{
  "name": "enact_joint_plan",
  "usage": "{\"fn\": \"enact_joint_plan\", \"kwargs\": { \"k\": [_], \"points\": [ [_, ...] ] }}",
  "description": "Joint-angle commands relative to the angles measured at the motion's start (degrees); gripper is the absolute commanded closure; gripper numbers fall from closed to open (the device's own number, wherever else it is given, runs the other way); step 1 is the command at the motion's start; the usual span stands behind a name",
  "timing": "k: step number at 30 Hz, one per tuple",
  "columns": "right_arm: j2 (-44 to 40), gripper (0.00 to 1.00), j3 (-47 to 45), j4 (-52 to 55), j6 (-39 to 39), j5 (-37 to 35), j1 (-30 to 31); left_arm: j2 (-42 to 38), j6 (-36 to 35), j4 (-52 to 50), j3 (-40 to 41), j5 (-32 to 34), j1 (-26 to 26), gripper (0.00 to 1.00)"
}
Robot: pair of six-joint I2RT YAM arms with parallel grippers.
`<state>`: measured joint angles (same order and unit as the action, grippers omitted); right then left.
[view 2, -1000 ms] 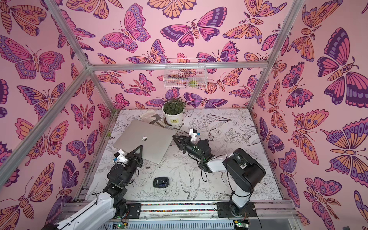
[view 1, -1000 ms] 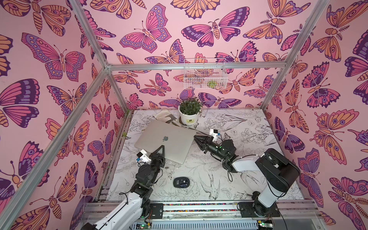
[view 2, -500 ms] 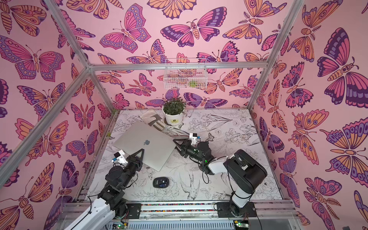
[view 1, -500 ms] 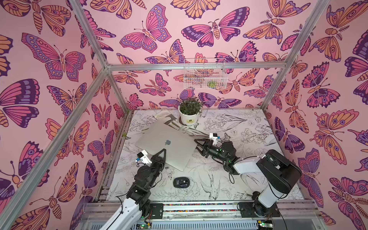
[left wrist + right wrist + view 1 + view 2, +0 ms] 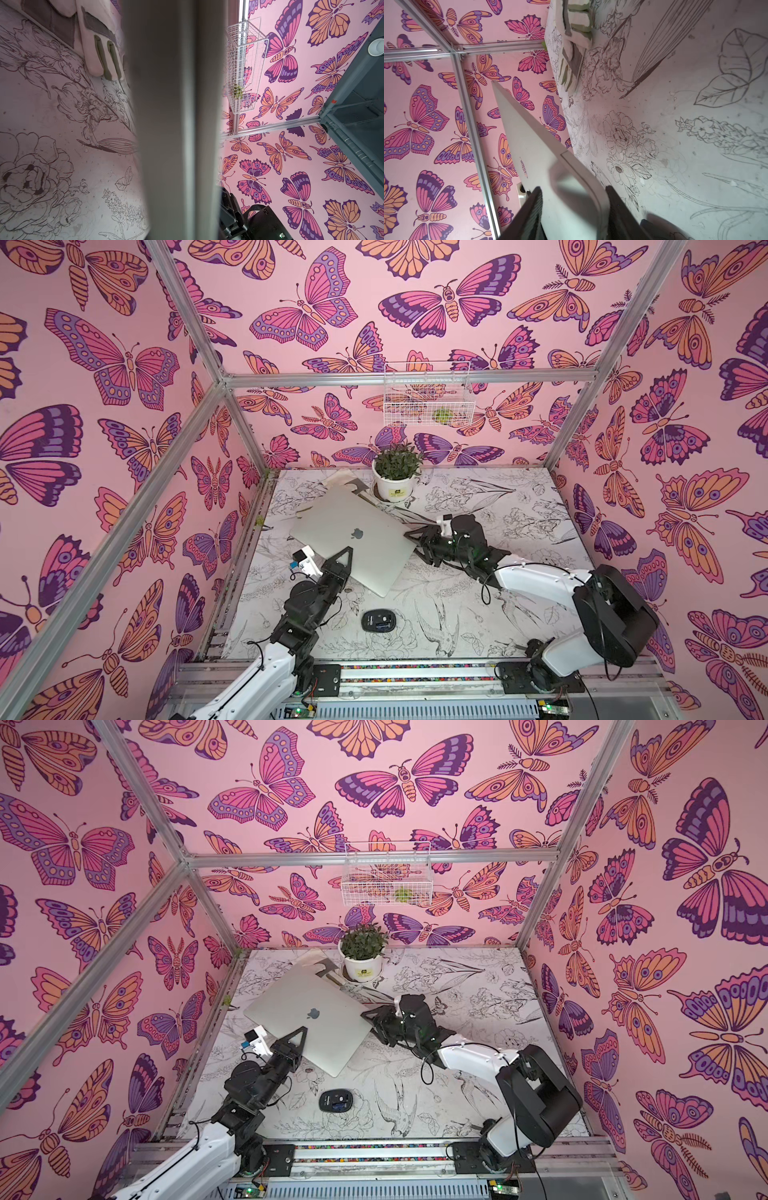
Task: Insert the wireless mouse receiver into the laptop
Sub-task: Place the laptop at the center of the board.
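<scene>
The closed silver laptop is held at an angle above the printed table. My left gripper is shut on its near-left edge, one dark finger lying on the lid. In the left wrist view that edge fills the middle and hides the fingers. My right gripper stands open around the laptop's right corner. The corner sits between the jaws, close to one finger. The wireless mouse receiver is out of view.
A black mouse lies near the front, between the arms. A white pot with a plant stands at the back, beside a pale glove that the laptop's far corner overlaps. A wire basket hangs on the back wall.
The laptop has turned a little, its near corner swinging toward the front. My right gripper has widened its jaws and moved in around the laptop's right corner. The left gripper stays shut.
</scene>
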<state>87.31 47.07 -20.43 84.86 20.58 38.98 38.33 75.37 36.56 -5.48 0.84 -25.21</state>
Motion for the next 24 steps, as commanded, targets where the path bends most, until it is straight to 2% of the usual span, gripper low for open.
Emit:
{"fn": "enact_joint_plan", "kwargs": {
  "k": [1, 8, 14, 19, 24],
  "points": [
    [-2.59, 0.50, 3.05, 2.05, -1.75, 2.09, 0.04, 1.00, -6.47, -0.59, 0.97, -2.39, -0.97, 1.00],
    [0.04, 0.47, 4.00, 3.73, -4.16, 4.34, -1.21, 4.48, -5.12, 0.15, 1.92, 0.02, -1.07, 1.00],
    [5.20, 0.46, 5.04, 1.45, -3.79, 7.79, -3.86, 11.06, -4.93, 3.18, 1.98, 1.82, -1.48, 1.00],
    [9.20, 0.47, 7.63, -1.86, -2.72, 8.81, -4.15, 23.29, -4.48, 13.21, 1.35, 1.36, -2.63, 1.00],
    [12.27, 0.47, 10.79, 2.31, -3.90, 8.82, -4.19, 39.18, -3.47, 26.27, 0.44, 0.11, -4.11, 1.00]
  ]
}}
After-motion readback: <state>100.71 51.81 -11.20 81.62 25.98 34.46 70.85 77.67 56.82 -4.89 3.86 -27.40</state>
